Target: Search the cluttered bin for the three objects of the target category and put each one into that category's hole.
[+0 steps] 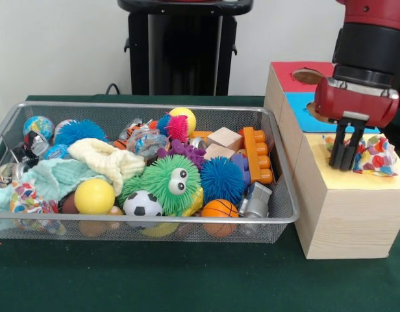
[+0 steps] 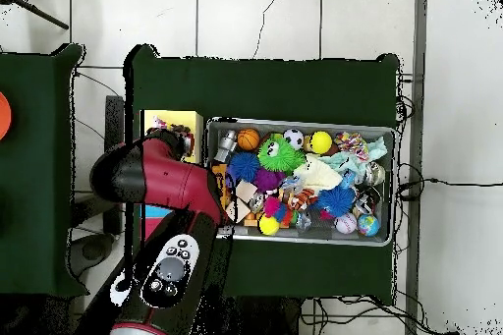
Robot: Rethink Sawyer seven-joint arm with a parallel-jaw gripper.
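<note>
The gripper (image 1: 347, 156) is being held with its two dark fingers pressed close together, tips down on the yellow panel (image 1: 356, 179) of the near box, at a patterned cloth (image 1: 376, 153) that is lying on that panel. The hole is being hidden by cloth and gripper. In the overhead view the arm (image 2: 162, 179) is covering most of the three boxes. In the bin (image 1: 148, 224), left of the boxes, a second patterned cloth (image 1: 28, 197) is lying at the near left corner, partly tucked under a mint one (image 1: 54, 179); a cream cloth (image 1: 109, 162) is lying beside them.
</note>
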